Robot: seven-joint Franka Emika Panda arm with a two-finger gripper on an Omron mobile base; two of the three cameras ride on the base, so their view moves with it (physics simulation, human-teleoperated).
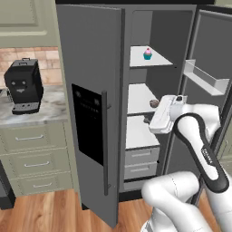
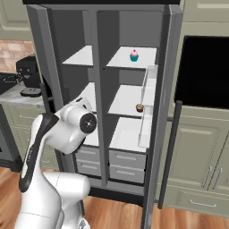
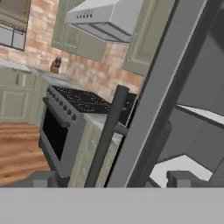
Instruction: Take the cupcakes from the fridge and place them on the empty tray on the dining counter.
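The fridge [image 1: 90,68] stands with its right door swung open on white shelves. A teal cupcake with pink frosting [image 1: 147,54] [image 2: 134,55] sits on the top shelf. A darker brown cupcake [image 1: 154,103] [image 2: 140,108] sits on the middle shelf, near its front edge. My gripper [image 1: 148,118] is open and empty in front of the shelves, just below and beside the brown cupcake and apart from it. In the hand view the open gripper [image 3: 113,181] faces the left door's edge and its long handle [image 3: 107,135]. The empty tray and the dining counter are out of view.
A white door bin [image 1: 206,79] juts from the open right door. A black coffee machine [image 1: 22,86] stands on a marble counter [image 1: 50,108] to the left. A black wall oven [image 2: 203,71] is to the right. The hand view shows a stove [image 3: 83,103].
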